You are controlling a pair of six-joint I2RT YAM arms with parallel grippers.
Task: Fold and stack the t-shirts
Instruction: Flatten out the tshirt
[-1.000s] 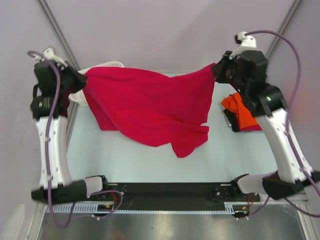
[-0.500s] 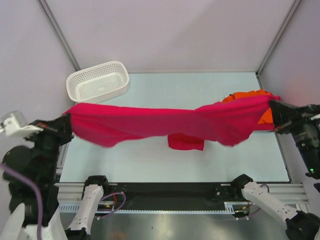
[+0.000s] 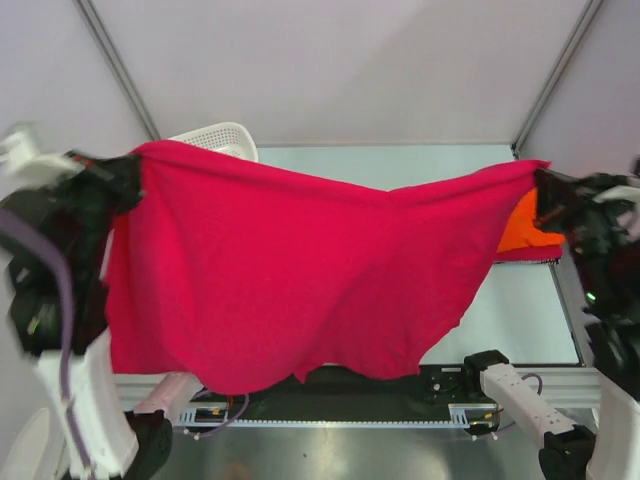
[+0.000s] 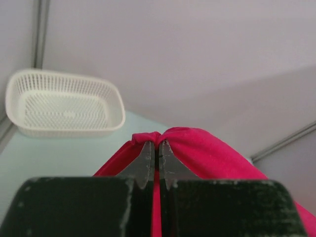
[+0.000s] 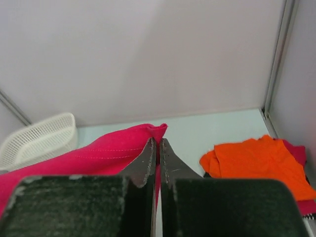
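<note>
Holding the crimson t-shirt (image 3: pixel 290 270) across mid-frame, we pinch its top corners in the left gripper (image 4: pixel 154 148) and right gripper (image 5: pixel 158 145), so it hangs flat for folding; the orange t-shirt (image 3: pixel 520 232) lies far right.

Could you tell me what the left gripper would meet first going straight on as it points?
Beyond the crimson t-shirt the left gripper pinches, probably the back wall; the white mesh basket lies off that line.

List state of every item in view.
crimson shirt, hanging spread in air, held at two corners.
left gripper, shut on crimson shirt.
right gripper, shut on crimson shirt.
orange shirt, lying atop second crimson shirt.
second crimson shirt, under orange shirt.
basket, upright, empty.
</note>
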